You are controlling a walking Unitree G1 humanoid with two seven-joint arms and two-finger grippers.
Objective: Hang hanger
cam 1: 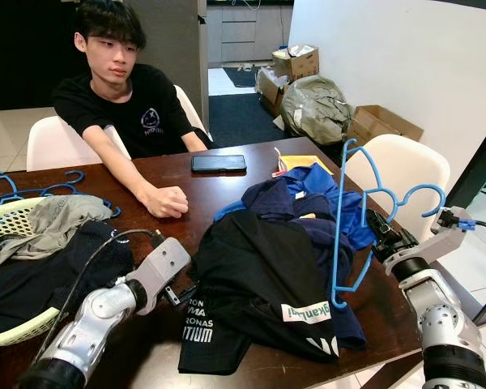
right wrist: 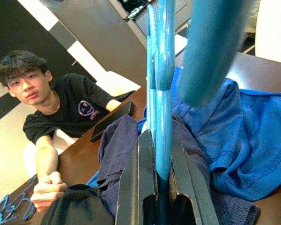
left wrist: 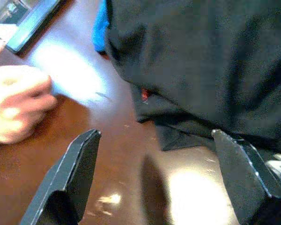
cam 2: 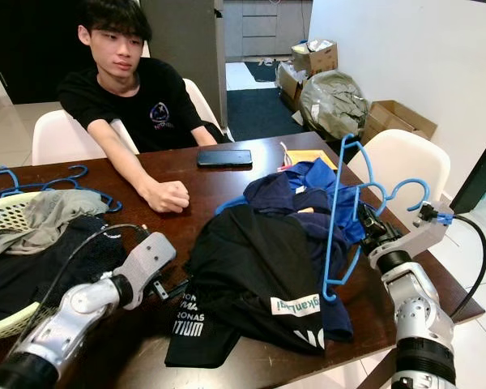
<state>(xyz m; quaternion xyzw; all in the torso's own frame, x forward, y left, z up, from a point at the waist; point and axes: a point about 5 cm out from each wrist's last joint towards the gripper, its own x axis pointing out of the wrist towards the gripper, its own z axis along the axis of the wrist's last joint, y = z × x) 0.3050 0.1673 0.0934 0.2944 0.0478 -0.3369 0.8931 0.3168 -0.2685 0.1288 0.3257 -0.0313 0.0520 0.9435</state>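
Gripping the blue hanger (cam 1: pixel 350 223) tightly between its fingers, the right gripper (cam 1: pixel 383 235) holds it upright just above the blue shirt (cam 1: pixel 324 190). The left gripper (left wrist: pixel 154 178), fingers spread wide and empty, hovers beside the black shirt (cam 1: pixel 255 279). I judge the hanger's lower bar, hanging close to the clothes, could snag cloth and twist loose.

Support: dark brown wooden table (cam 1: pixel 227 190).
Landmark: black smartphone (cam 1: pixel 218 163), lying flat on the table's far side.
Person's fist (cam 1: pixel 166 201): resting on the wood, nearer than the phone and to its left.
Clothes heap: blue shirt (cam 1: pixel 328 190), navy garment (cam 1: pixel 279 203) and black printed T-shirt (cam 1: pixel 255 284), nearer than the phone and to its right.
Yellow paper (cam 1: pixel 304 162): just right of the phone.
Laundry basket (cam 1: pixel 8 223): far left of the phone, at the table's left edge.
Blue hangers (cam 1: pixel 40 191): left of the phone, beside the basket.
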